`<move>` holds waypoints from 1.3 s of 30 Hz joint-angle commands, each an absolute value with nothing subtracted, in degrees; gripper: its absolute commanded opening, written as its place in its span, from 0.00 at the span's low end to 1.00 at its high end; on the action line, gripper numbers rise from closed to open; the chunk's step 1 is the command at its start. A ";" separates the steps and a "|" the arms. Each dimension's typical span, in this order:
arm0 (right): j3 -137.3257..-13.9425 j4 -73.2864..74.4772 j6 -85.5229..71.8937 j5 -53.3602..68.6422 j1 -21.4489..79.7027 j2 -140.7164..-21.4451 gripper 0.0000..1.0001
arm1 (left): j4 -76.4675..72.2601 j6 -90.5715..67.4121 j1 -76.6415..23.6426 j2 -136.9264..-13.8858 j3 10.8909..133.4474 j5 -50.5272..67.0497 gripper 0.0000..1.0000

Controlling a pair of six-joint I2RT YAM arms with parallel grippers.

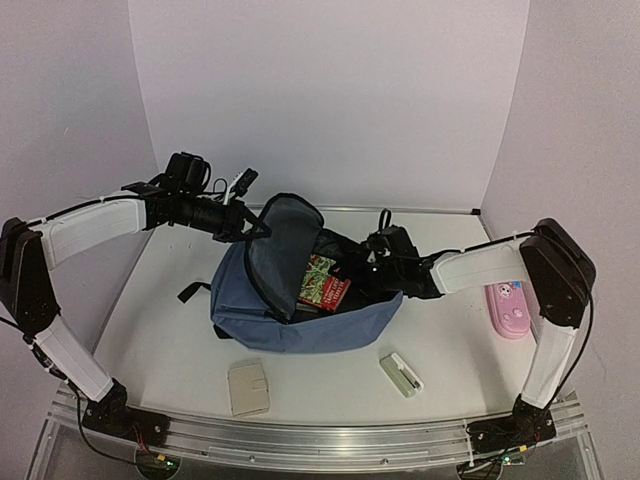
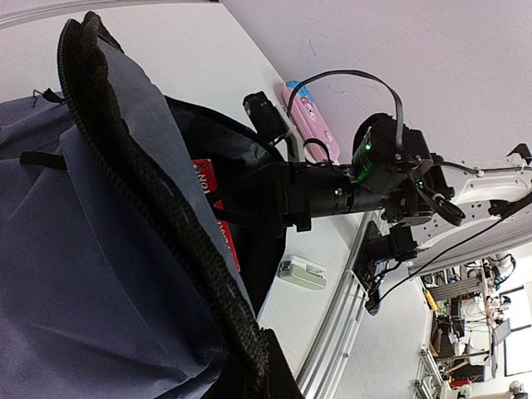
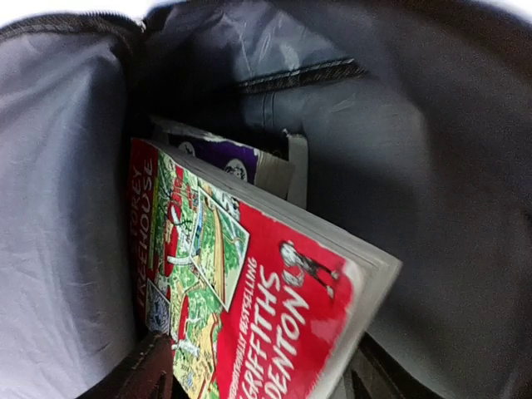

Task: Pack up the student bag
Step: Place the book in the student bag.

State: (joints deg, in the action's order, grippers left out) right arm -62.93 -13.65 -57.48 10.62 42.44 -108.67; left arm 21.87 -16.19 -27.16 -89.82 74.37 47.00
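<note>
The slate-blue student bag lies in the middle of the table with its main opening held wide. My left gripper is shut on the black zip rim of the raised flap and holds it up. My right gripper reaches into the opening from the right. A red paperback book stands tilted inside the bag against its grey lining. The right gripper's fingers stand wide apart on either side of the book's near end. A purple-covered book sits behind the red one.
A pink pencil case lies at the right, under my right arm. A beige wallet-like case and a small pale green and white item lie near the front rail. A white wall rises close behind the table.
</note>
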 commanded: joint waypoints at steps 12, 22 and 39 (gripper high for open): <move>-59.48 -12.20 -57.74 9.40 42.98 -104.72 0.50 | 19.88 -14.85 -26.89 -86.14 74.19 49.50 0.00; -64.06 -13.37 -57.27 11.57 44.24 -108.11 0.24 | 20.08 -14.77 -26.91 -86.40 74.27 49.46 0.00; -73.49 -17.80 -59.47 13.32 47.00 -117.02 0.20 | 19.79 -15.13 -26.89 -87.03 74.27 49.62 0.00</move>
